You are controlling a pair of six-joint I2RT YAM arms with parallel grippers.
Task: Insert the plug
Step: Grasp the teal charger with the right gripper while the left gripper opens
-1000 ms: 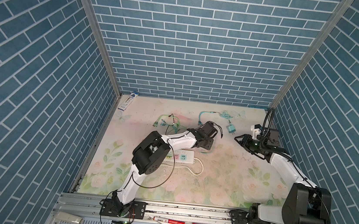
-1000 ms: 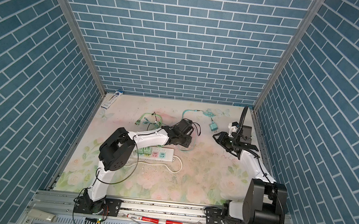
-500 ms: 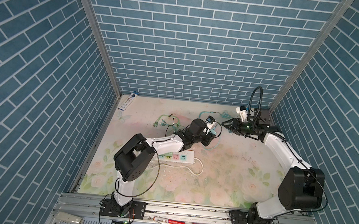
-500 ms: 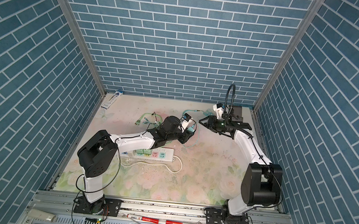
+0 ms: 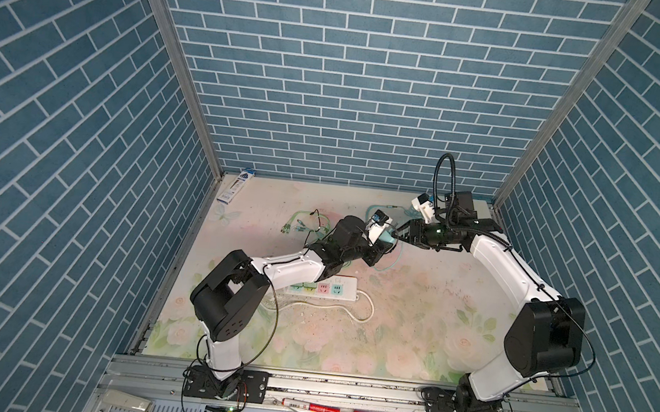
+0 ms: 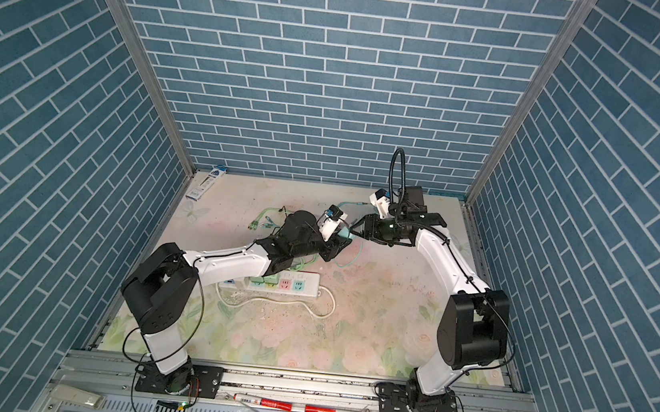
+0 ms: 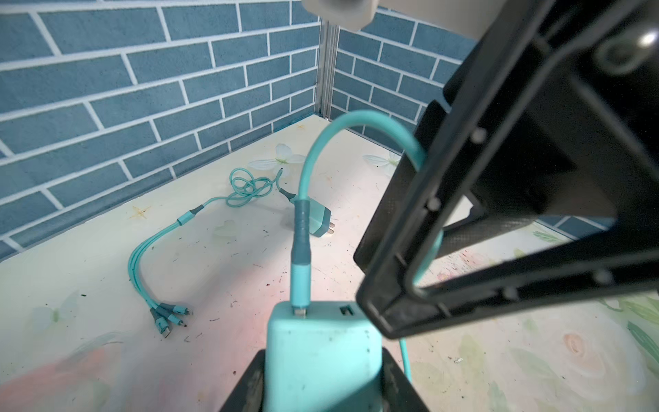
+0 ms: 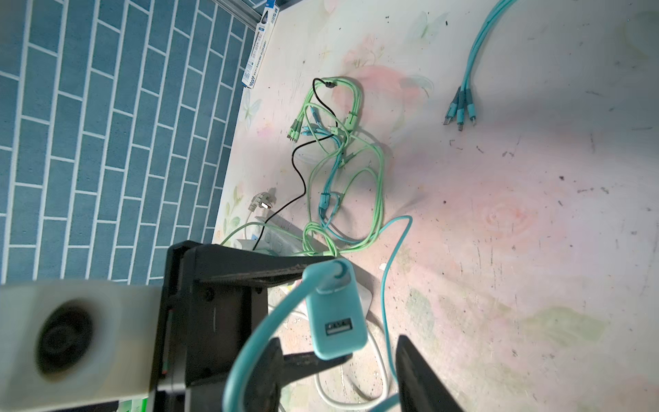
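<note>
- The charger plug (image 7: 321, 331) is clamped in the left gripper (image 7: 322, 360), clear of the table and well apart from the power strip (image 5: 323, 289).
- The right gripper (image 8: 337, 340) straddles the plug, jaws apart.
- Risk: the looped cable (image 7: 356, 119) could be trapped at closure, twisting the plug and spoiling socket alignment.

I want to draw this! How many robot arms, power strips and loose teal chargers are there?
Robot arms: 2, left arm, right arm
Power strip: 1
Loose teal chargers: 2, held charger, lying charger
Total: 5
</note>
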